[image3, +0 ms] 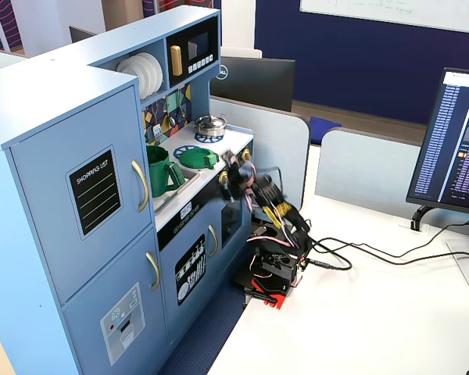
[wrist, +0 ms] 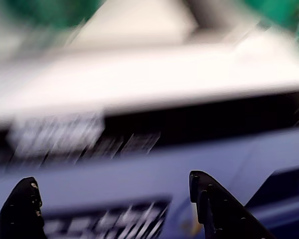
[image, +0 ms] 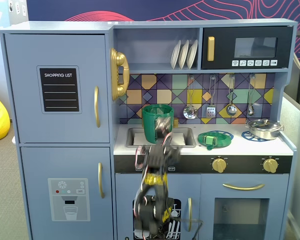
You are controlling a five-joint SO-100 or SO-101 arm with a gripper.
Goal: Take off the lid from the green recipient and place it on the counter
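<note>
The green recipient point(image: 151, 120) stands open-topped in the recessed sink, also seen in a fixed view point(image3: 160, 170). The green lid point(image: 215, 138) lies flat on the white counter point(image: 240, 146) over a blue burner ring, right of the sink; it also shows in a fixed view point(image3: 197, 158). My gripper point(image: 164, 131) is motion-blurred in front of the counter's front edge, in front of sink and recipient, touching neither. In the wrist view my gripper point(wrist: 109, 181) is open and empty, its black fingertips point(wrist: 25, 199) wide apart, facing the blurred counter front point(wrist: 139, 74).
A shiny steel pot point(image: 264, 128) sits on the far right burner ring. Gold knobs point(image: 219, 164) line the black front panel. My arm's base point(image3: 270, 269) stands on the white desk beside cables and a monitor point(image3: 461, 141).
</note>
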